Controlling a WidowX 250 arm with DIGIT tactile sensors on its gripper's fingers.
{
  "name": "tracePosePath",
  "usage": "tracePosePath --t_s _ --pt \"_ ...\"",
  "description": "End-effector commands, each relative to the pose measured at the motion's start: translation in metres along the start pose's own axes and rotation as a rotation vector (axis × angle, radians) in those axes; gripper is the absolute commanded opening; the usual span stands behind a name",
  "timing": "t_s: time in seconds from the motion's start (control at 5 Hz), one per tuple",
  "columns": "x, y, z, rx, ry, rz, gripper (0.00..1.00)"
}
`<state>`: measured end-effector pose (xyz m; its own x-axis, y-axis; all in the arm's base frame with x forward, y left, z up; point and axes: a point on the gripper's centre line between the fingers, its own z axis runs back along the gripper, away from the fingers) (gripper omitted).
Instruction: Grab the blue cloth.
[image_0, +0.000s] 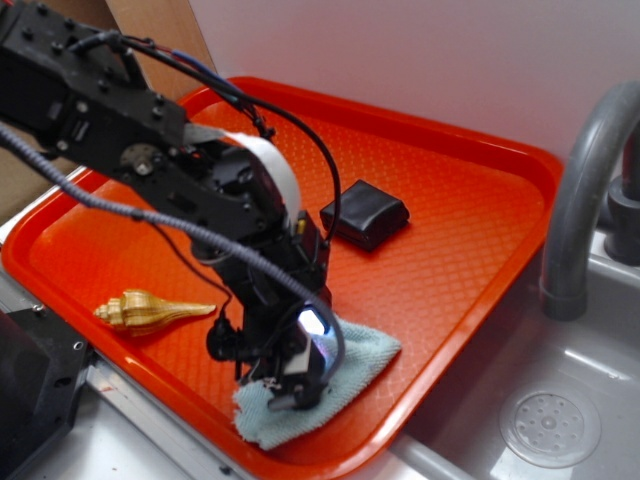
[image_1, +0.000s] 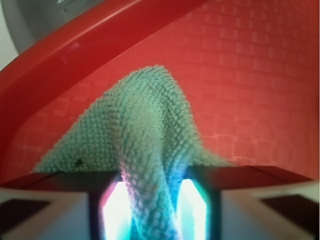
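The cloth (image_0: 345, 375) lies at the near edge of the tray (image_0: 480, 200), just inside the rim, and a ridge of it rises between the fingers (image_1: 192, 210) in the wrist view. The gripper (image_0: 290, 385) stands over it, jaws narrow and pinching that fold. The bite looks thin: soft terry could slide out on lifting. A trailing corner could also drag over the rim. The shell (image_0: 150, 312) and block (image_0: 365, 213) lie well apart.
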<state>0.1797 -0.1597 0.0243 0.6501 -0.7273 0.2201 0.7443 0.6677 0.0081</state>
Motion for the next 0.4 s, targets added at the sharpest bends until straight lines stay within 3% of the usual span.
tracePosePath --t_s 0.0,0.2 --pt "-0.011 0.074 0.065 0.142 -0.047 0.453 0.00" --pt "-0.032 0.114 0.121 0.231 -0.062 0.689 0.00"
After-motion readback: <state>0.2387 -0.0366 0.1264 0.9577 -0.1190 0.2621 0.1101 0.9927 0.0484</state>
